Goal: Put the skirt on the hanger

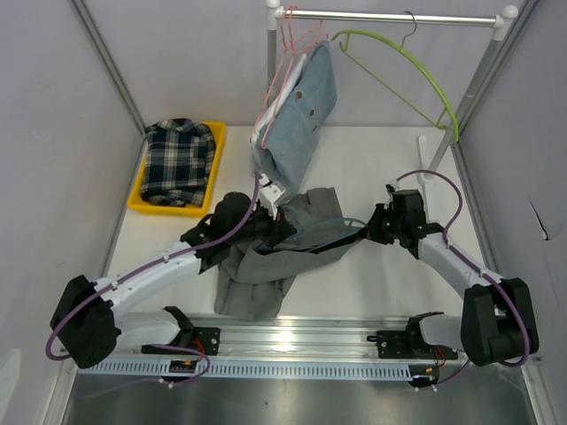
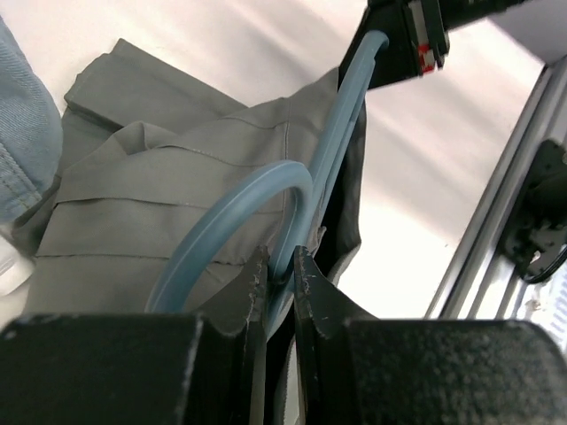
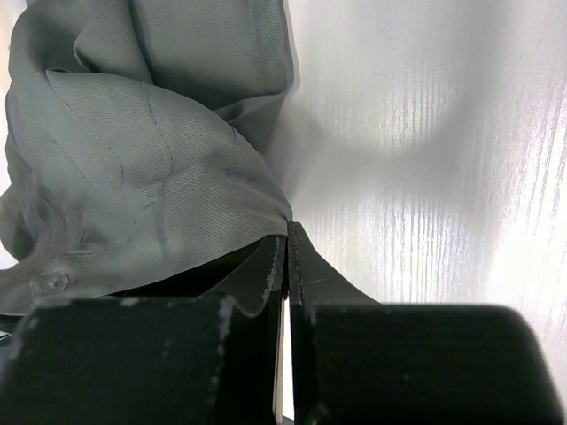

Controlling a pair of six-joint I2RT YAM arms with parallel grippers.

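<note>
Top view: grey skirt (image 1: 266,266) lies bunched on the white table (image 1: 381,168), centre, between the 2 arms, its lower part trailing toward the near edge.

Left gripper (image 2: 281,261): jaws narrow, clamped on the tube of the light blue hanger (image 2: 266,180). The hanger's curved part arches over the skirt's pleated cloth (image 2: 159,195). Its straighter section runs up and away to the right gripper, seen at the top of the left wrist view.

Right gripper (image 3: 287,235): fingers fully together, a fold of the skirt's edge (image 3: 151,150) pinched at the tips. A small button shows on the cloth at lower left of the right wrist view. Whether the hanger end is also caught there, cannot tell.

The 2 grippers sit near each other over the skirt, left one (image 1: 266,223) at its left side, right one (image 1: 376,226) at its right.

Background: 1 denim skirt (image 1: 306,115) hangs from a pink hanger (image 1: 285,53) on the rail (image 1: 390,16). 1 green hanger (image 1: 416,66) hangs bare beside it. A yellow bin (image 1: 218,146) at far left holds a plaid shirt (image 1: 182,159).
</note>
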